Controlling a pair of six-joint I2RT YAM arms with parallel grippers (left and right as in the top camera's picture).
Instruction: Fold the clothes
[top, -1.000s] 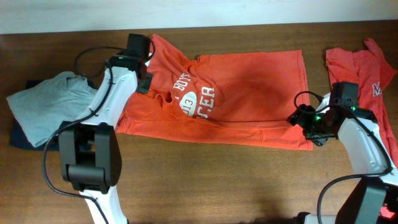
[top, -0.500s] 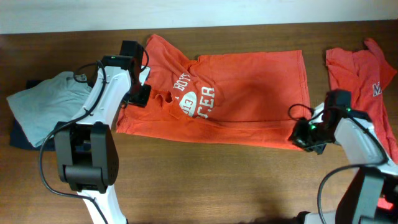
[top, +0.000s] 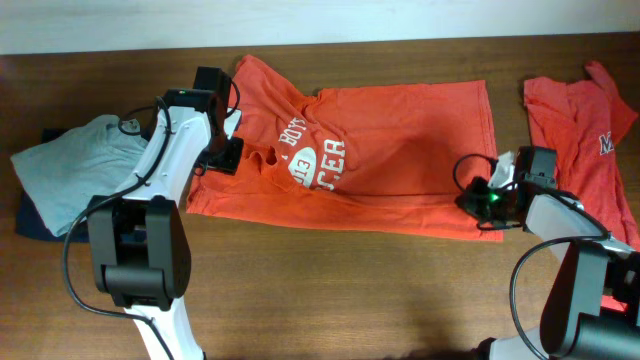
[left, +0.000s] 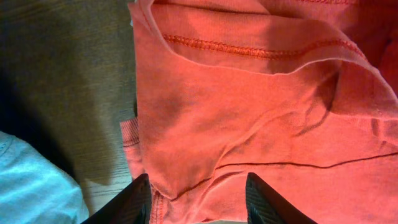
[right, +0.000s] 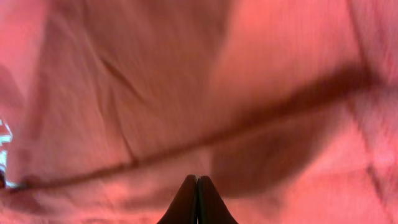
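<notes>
Right pincer (right: 197, 190) closed at T-shirt (top: 410, 140); left pincer (left: 198, 190) parted

A robotics lab bench, by the look of it: a bare dark wooden table (top: 330, 300) stood against a plain white wall (top: 300, 20), with the cabled left arm (top: 170, 165) and right arm (top: 575, 215) mounted at its front edge and the clothes (top: 400, 150) laid out as test material.

The right wrist view is blurred, so whether the closed right jaws pinch the T-shirt (right: 186, 81) cannot be told. Folds hide part of its chest lettering (top: 315, 160), which perhaps reads "BOYS" and "CER". The overhead picture's right edge cuts off the second T-shirt (top: 580, 110). A dark garment (top: 28, 225) lies mostly hidden under a grey shirt (top: 75, 165).
</notes>
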